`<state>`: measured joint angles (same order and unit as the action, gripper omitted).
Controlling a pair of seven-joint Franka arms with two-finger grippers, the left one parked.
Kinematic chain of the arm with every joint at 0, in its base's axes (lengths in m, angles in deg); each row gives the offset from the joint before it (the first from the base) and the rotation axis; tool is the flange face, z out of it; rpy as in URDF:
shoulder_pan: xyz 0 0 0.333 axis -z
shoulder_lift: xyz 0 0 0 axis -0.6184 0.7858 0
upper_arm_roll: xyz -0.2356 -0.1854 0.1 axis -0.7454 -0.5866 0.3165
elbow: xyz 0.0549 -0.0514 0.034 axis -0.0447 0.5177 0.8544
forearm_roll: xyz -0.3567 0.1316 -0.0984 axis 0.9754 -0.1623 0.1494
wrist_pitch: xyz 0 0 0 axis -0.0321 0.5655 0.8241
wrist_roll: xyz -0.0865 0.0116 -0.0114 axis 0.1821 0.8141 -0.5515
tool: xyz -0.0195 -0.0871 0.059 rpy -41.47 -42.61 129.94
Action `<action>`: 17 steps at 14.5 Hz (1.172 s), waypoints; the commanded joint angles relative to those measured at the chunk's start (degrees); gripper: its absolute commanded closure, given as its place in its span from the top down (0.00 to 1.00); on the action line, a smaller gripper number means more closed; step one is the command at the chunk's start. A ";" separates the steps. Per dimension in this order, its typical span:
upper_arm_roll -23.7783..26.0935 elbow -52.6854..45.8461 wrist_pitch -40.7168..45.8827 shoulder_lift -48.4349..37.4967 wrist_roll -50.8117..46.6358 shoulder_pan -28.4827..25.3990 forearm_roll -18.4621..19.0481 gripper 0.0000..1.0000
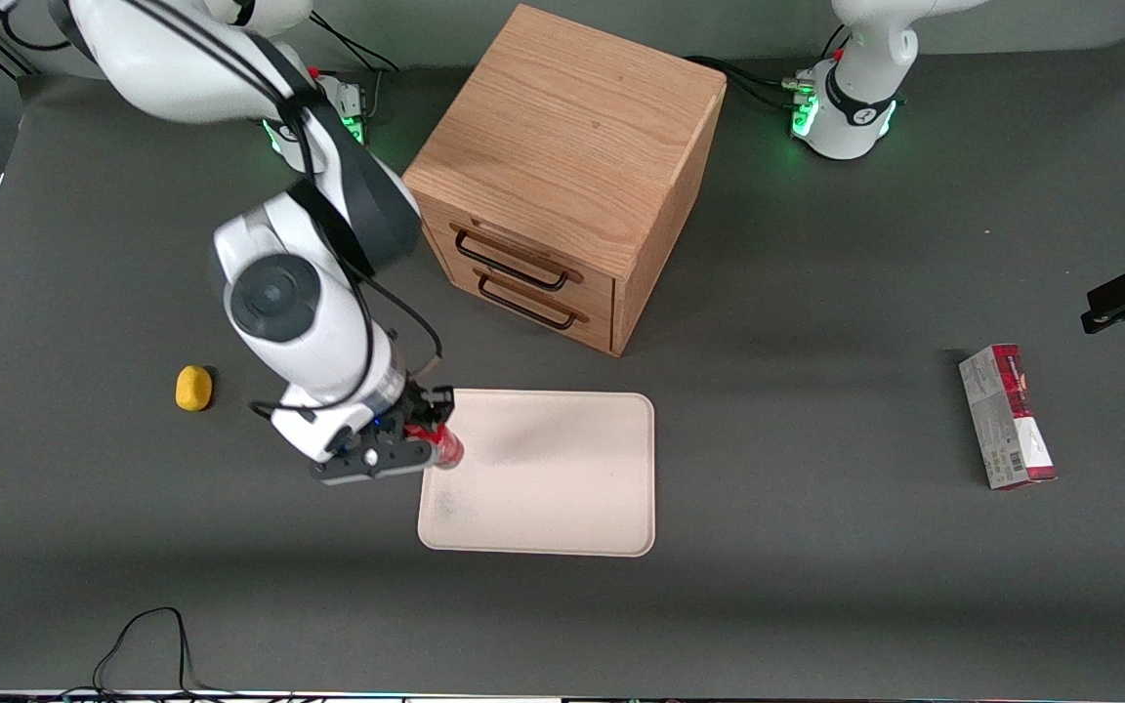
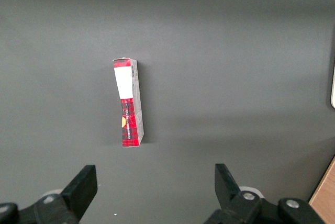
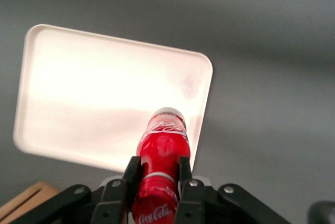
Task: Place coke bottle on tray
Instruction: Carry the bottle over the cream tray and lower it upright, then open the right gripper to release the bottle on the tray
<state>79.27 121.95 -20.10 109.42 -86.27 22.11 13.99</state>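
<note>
Bottle (image 3: 163, 150) sits clamped between the two fingers (image 3: 130, 174) of the gripper (image 1: 423, 441), which press on its sides just below the neck; white lettering shows on its glossy red body. Seen from the front, the bottle (image 1: 444, 448) hangs over the edge of the tray (image 1: 562, 488) at the working arm's end, its lower part above the rim there. Whether its base touches the tray cannot be told.

In the wrist view the tray (image 3: 94, 93) spreads out under the bottle, cream-white with rounded corners and a low rim. A faint grey smudge marks its surface near the corner closest to the bottle.

Farther from the front camera than the tray stands a wooden cabinet (image 1: 562, 166) with two drawers, each with a dark handle. A small yellow object (image 1: 193, 388) lies on the grey counter (image 1: 816, 586) toward the working arm's end, apart from the gripper. A red-and-grey carton (image 1: 1006, 417) lies flat toward the parked arm's end, well apart from the tray.
</note>
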 commanded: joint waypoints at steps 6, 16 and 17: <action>0.27 -3.22 -9.35 8.88 -0.88 0.01 2.51 0.02; -0.96 -2.77 -4.11 4.33 -1.49 0.63 1.55 1.00; -1.14 -2.69 -0.77 2.49 -1.32 0.71 1.28 1.00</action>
<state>78.46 118.62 -26.67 116.32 -86.27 22.88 15.03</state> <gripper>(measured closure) 0.000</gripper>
